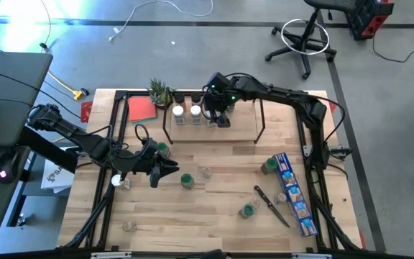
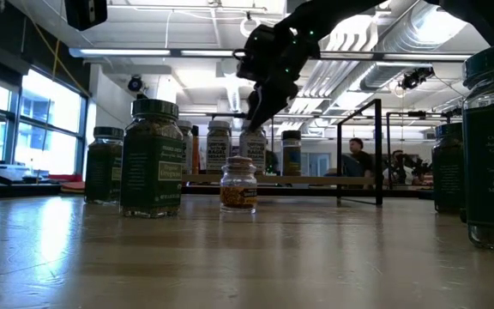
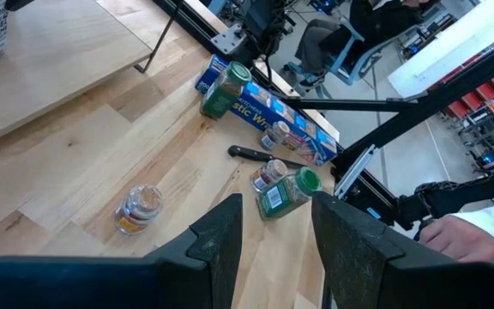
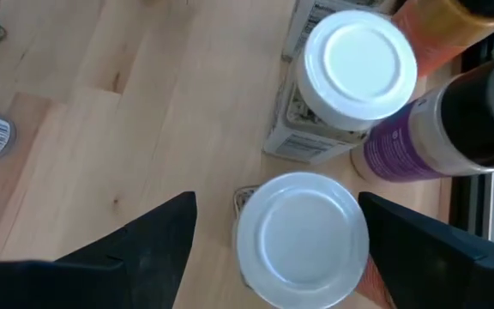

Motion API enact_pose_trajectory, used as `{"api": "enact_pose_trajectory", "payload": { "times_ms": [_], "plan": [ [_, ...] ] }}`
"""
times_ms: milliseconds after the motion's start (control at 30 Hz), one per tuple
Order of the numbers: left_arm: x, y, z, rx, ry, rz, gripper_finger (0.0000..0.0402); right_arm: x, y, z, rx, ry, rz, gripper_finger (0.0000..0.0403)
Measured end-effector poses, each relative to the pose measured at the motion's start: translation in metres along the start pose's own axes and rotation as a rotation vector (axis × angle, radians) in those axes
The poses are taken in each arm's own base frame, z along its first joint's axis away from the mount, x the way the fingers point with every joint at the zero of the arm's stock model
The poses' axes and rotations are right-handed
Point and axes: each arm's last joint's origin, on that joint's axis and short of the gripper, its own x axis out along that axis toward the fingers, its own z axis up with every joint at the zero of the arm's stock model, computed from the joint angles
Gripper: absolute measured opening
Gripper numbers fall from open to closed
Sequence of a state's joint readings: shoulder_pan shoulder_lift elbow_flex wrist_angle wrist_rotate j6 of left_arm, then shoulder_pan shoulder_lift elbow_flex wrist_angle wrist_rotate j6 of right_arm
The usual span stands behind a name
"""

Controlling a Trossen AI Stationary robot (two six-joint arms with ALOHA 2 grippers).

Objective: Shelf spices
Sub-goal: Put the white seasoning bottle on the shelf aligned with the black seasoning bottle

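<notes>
Step in hand: the right tool [image 1: 222,119] hangs over the shelf [image 1: 243,129] at the far side of the worktop [image 1: 214,216], above the row of jars standing there; by my reading it is closing its fingers on a white-capped jar [image 4: 303,236].
Right tool: fingers spread wide to either side of that cap, with a gap showing only on the left side, so nothing is gripped.
Left tool: the left tool [image 1: 165,170] waits high over the near-left worktop, fingers partly apart and empty.
Spices: some stand on the shelf's left end; others lie scattered on the worktop, such as a green-capped jar [image 1: 186,180].
Doing it well: lift straight up, keeping both fingers clear of the neighbouring white-capped jar [image 4: 354,60] so the row does not topple.
</notes>
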State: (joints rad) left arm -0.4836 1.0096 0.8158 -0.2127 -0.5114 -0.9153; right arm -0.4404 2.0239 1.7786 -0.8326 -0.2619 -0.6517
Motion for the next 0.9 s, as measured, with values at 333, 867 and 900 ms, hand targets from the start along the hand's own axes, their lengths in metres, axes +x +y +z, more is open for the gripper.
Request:
{"api": "enact_pose_trajectory", "payload": {
  "times_ms": [333,867,900],
  "plan": [
    [0.0,0.0,0.0,0.0,0.0,0.0,0.0135,0.0001,0.0007,-0.0009,0.115,0.009,0.007,0.0196],
    [0.0,0.0,-0.0001,0.001,0.003,-0.002,0.0135,-0.0029,-0.0062,-0.0058,0.349,0.042,-0.068,0.0199],
    [0.0,-0.0001,-0.0001,0.001,0.003,-0.002,0.0135,-0.0032,-0.0069,-0.0062,0.355,0.046,-0.077,0.0199]
  ]
}}
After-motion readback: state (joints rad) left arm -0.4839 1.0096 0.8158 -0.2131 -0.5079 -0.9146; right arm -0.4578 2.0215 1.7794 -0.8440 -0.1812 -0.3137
